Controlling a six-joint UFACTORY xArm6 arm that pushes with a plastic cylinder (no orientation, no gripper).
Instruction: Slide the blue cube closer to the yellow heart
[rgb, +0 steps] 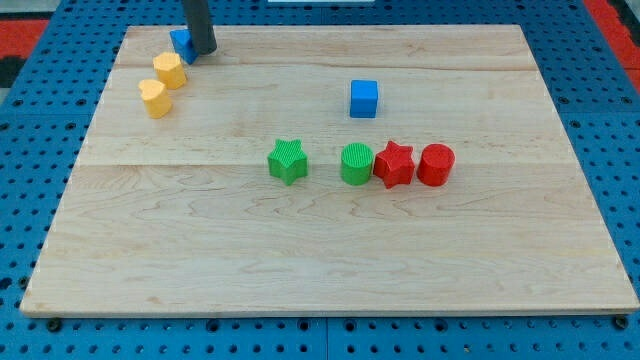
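Observation:
The blue cube (364, 98) sits right of centre in the upper half of the wooden board. The yellow heart (153, 98) lies near the board's left edge, far to the cube's left. My tip (203, 50) is at the view's top left, touching the right side of a second blue block (181, 44) whose shape is partly hidden by the rod. The tip is far left of the blue cube and up-right of the yellow heart.
A yellow hexagon-like block (169, 70) sits between the heart and the hidden blue block. A green star (288, 162), green cylinder (357, 164), red star (394, 165) and red cylinder (436, 165) form a row at mid-board. The board (320, 270) has a blue pegboard around it.

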